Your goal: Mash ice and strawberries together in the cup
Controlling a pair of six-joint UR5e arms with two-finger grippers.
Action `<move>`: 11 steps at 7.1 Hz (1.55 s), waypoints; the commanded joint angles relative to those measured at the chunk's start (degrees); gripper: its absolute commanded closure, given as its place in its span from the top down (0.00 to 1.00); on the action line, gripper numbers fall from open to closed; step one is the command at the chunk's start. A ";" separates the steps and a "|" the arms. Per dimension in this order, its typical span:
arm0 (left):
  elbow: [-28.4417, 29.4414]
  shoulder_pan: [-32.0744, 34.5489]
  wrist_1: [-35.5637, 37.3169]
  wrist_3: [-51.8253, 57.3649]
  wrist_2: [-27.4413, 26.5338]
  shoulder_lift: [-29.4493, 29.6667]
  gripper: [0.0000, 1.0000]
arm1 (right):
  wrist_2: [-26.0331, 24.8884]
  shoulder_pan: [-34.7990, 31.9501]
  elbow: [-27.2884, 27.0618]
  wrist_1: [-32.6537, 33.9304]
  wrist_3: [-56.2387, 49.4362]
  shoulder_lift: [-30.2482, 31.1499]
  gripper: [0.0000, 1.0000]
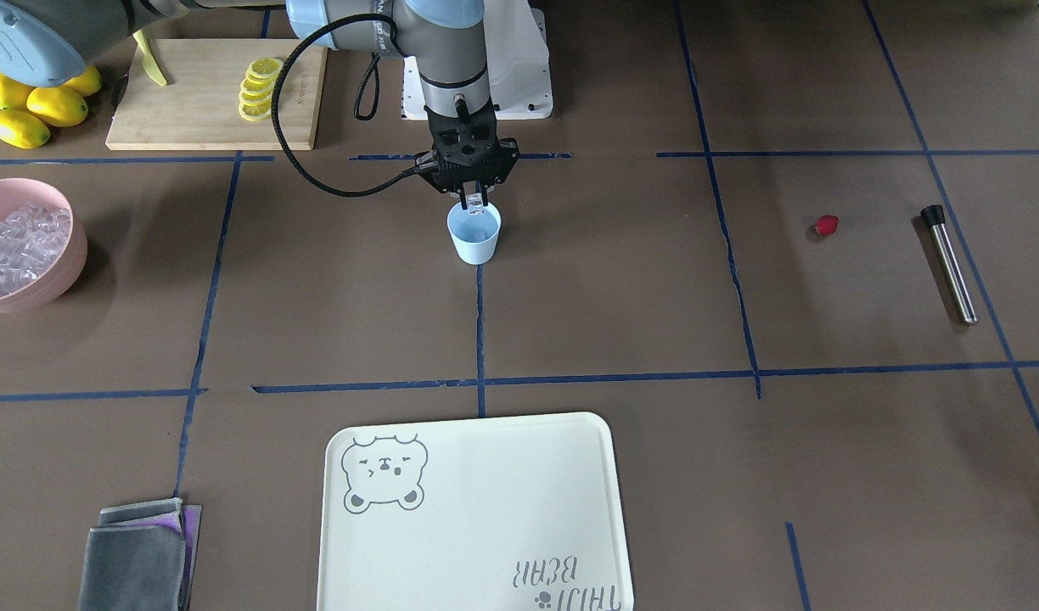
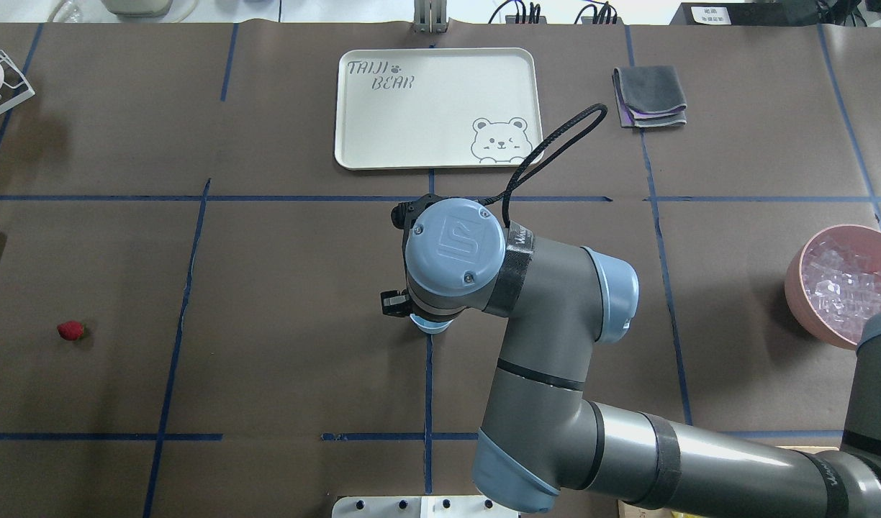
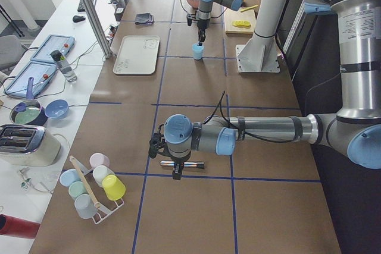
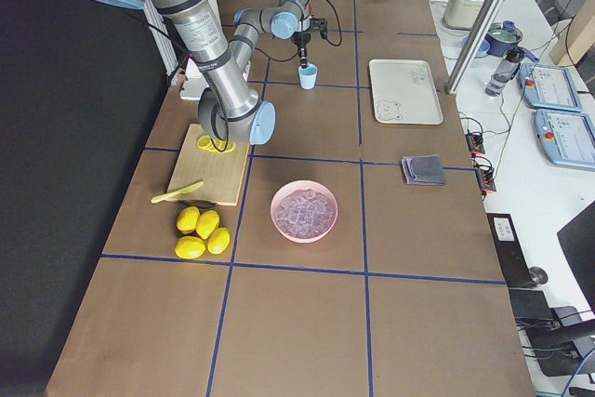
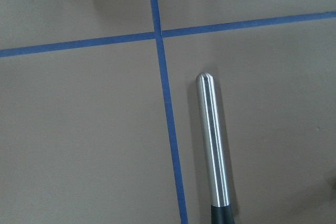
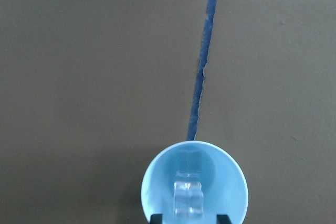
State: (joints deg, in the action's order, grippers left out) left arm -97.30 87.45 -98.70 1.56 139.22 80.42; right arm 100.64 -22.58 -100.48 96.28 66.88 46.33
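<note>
Over cup [image 1: 474,242], ice [image 1: 475,204] in right pincer [image 1: 475,207].

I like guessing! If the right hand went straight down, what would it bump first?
Probably the blue cup: the right hand holds an ice cube over its opening, so the cube likely meets the bottom first.

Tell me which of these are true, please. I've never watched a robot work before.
1. The right claw holds an ice cube above the blue cup. True.
2. The strawberry is already inside the cup. False: the strawberry lies on the table, well away from the cup.
3. The pink bowl has ice in it. True.
4. The lemon slices sit on the white tray. False: the lemon slices lie on the wooden cutting board.
</note>
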 commanded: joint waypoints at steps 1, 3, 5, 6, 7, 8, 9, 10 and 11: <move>0.00 0.00 0.00 0.02 0.00 0.00 1.00 | -0.01 -0.01 0.02 -0.13 0.01 0.08 0.73; -0.17 -0.09 -0.09 -0.24 0.00 0.17 1.00 | 0.25 -1.05 -0.67 0.13 -0.08 0.08 0.99; -1.40 -4.11 -4.53 -7.66 -0.17 0.18 1.00 | 1.48 -5.26 -7.57 7.81 -1.39 1.65 0.99; -1.49 -6.74 -9.88 -14.59 -0.87 -0.17 1.00 | 3.92 -8.85 -12.41 9.35 -5.14 5.05 0.99; -1.49 -9.99 -15.42 -23.44 -1.92 -0.52 1.00 | 9.17 -14.28 -15.24 9.28 -11.88 9.35 0.99; -1.66 -12.54 -19.82 -30.14 -2.37 -0.88 1.00 | 14.00 -20.16 -16.05 9.01 -18.56 12.09 0.99; -3.84 -15.09 -21.95 -35.08 -2.81 -1.92 1.00 | 17.62 -25.01 -16.23 8.58 -25.24 15.60 0.99; -9.08 -18.68 -21.98 -41.92 -4.03 -3.59 1.00 | 20.53 -30.19 -16.15 8.66 -32.70 18.77 0.99; -13.05 -23.24 -22.06 -47.30 -7.52 -5.34 1.00 | 24.04 -35.64 -16.06 8.31 -39.74 23.50 0.99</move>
State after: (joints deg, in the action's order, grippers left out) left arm -105.48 69.16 -120.22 -38.67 134.77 77.05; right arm 120.47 -51.64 -116.54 104.88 35.90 64.70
